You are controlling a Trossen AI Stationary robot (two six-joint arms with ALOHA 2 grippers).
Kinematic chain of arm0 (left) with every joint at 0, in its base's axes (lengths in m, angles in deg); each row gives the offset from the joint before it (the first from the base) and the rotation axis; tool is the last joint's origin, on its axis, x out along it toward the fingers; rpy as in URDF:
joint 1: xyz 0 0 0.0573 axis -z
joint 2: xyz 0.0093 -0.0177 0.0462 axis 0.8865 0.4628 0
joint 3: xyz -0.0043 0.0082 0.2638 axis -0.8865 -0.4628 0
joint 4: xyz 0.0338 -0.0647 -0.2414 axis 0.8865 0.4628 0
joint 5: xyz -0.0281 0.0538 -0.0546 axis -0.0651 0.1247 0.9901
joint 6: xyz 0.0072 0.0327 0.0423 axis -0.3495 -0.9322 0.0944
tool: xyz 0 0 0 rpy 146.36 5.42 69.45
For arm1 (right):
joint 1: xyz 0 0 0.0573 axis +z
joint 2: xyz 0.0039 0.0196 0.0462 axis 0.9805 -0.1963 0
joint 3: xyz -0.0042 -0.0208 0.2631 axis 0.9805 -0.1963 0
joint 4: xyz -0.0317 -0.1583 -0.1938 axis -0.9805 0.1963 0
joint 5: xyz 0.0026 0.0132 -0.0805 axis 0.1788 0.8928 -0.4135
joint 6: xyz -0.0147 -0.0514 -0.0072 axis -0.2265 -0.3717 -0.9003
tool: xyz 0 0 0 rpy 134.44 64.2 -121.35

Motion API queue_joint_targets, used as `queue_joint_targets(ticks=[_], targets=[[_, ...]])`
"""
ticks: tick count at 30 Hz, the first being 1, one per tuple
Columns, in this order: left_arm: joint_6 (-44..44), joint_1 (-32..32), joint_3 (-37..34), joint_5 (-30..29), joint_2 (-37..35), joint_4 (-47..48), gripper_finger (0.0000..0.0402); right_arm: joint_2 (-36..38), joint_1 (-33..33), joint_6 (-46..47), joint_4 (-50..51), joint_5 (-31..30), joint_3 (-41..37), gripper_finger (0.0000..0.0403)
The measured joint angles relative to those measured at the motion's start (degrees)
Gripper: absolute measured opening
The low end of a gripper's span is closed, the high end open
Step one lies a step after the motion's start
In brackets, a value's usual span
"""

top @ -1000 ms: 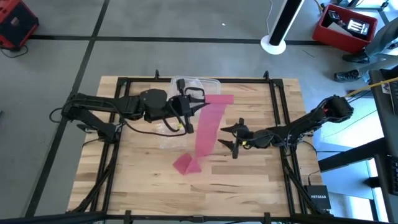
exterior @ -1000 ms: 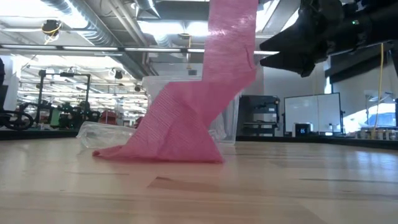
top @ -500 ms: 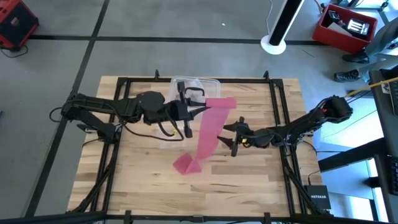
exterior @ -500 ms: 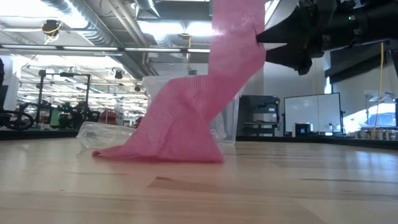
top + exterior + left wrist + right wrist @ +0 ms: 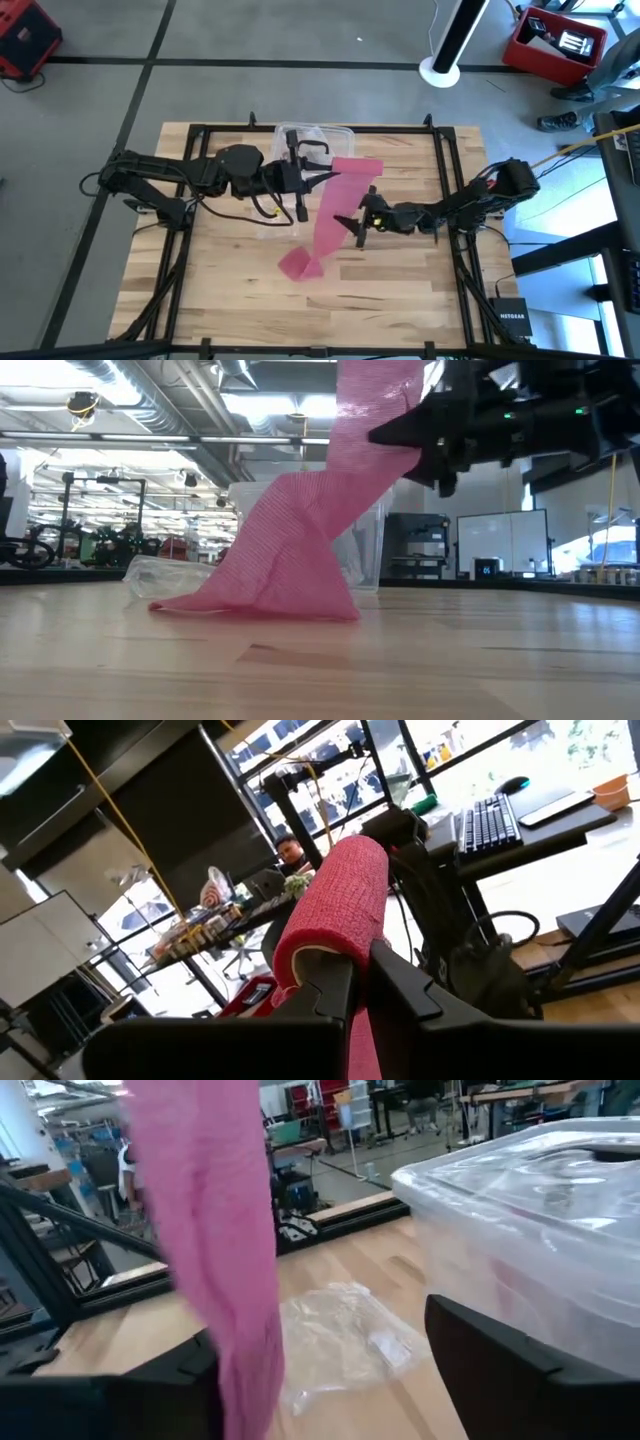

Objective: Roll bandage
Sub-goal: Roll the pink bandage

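The bandage (image 5: 335,215) is a long pink strip. Its upper end (image 5: 335,900) is a roll in my left gripper (image 5: 360,985), which is shut on it high above the table's middle. From there the strip hangs slanting down, and its folded lower end (image 5: 270,595) rests on the wood. My right gripper (image 5: 348,228) is open and comes level from the table's right. The hanging strip (image 5: 210,1230) stands between its fingers, close to one finger (image 5: 110,1395). My left gripper pinches the bandage's upper end (image 5: 345,965) between its two fingers, coming level from the table's left. The end is a wound roll with one finger inside its core and the other outside, and the strip hangs slack below with its lower end on the table. My right gripper has one fingertip (image 5: 385,435) at the strip's edge; whether it touches, I cannot tell.
A clear plastic box (image 5: 540,1220) stands at the table's far middle, behind the strip. A crumpled clear wrapper (image 5: 340,1335) lies on the wood under my left arm. A black frame (image 5: 450,200) runs around the table.
My right gripper has gone toward the table's left and slightly down, up to the hanging strip, which now stands between its open fingers. The strip's middle has twisted a little; its lower end has stayed on the table.
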Motion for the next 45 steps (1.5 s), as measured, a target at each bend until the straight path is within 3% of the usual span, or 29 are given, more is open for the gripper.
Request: queue_joint_targets(ticks=[6, 12, 16, 26, 30, 33, 39, 45], targets=[[0.9, 0.1, 0.0, 0.0, 0.0, 1.3, 0.0013, -3.9, 0.1, -3.8, 0.0, 0.0, 4.0, 0.0208], [0.8, 0.4, 0.0, 0.0, 0.0, 1.0, 0.0013, -3.9, 0.1, -5.5, -0.1, 0.6, 4.2, 0.0086], [0.2, 0.3, 0.0, 0.0, 0.0, 0.9, 0.0013, -3.9, 0.1, -7.0, 0.6, 7.0, 4.2, 0.0011], [-0.8, -0.5, 0.0, -0.1, 0.0, 0.0, 0.0013, -2.6, 0.1, -9.0, 1.1, 5.7, 4.1, 0.0047], [0.7, -1.2, 0.0, -0.2, -0.9, -1.0, 0.0013, 2.0, 0.8, -10.7, 1.9, 8.1, 4.1, 0.0028], [1.8, -1.8, 0.0, -0.4, -2.6, -0.8, 0.0013, 7.4, 2.5, -16.4, 6.0, 8.5, 4.1, 0.0008], [1.3, -3.5, 0.0, -4.8, -3.3, -0.3, 0.0013, 18.4, 5.2, -17.5, 19.7, 10.7, 4.1, 0.0005], [2.4, -6.7, 0.0, -5.0, -2.1, -2.5, 0.0013, 22.9, 7.8, -17.7, 26.6, 14.1, 5.4, 0.0004]])
